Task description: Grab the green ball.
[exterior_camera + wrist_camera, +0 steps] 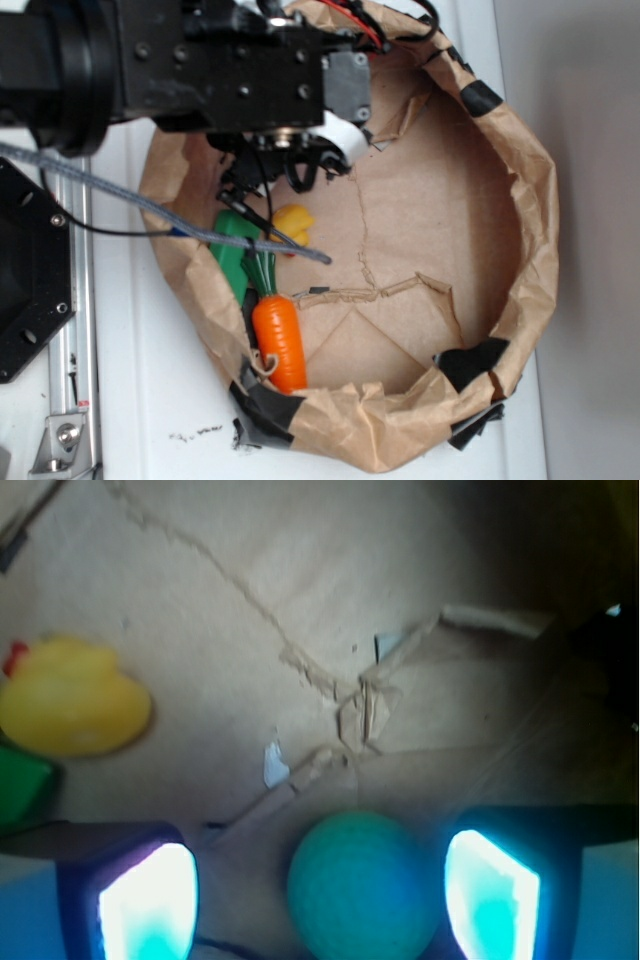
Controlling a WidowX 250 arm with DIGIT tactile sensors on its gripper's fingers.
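Sprawling across a white worktop [150, 420], a crumpled brown paper bag [520, 260] patched with black tape lies open like a shallow basin, its torn floor creased and split. Over its upper left rim hangs the black robot arm [200, 60], seen from outside, with cables trailing down into the bag. At the arm's lower end the hand [320, 895] reaches toward the bag's floor; the wrist view shows its two fingers [150, 900] spread apart, glowing pale blue-white at the bottom of the picture, one on each side of the green ball [365, 885]. That ball, mint-green and finely dimpled, sits on the paper between the fingers, nearer the one on the picture's right, with a clear gap to the other; whether it touches either cannot be told. In the outside view the ball is hidden beneath the arm. An orange carrot [280, 345] with a green top rests against the bag's lower left wall. Just above it lies a darker green block [232, 250], and beside that a small yellow duck [292, 225], which the wrist view shows well to the left of the ball.
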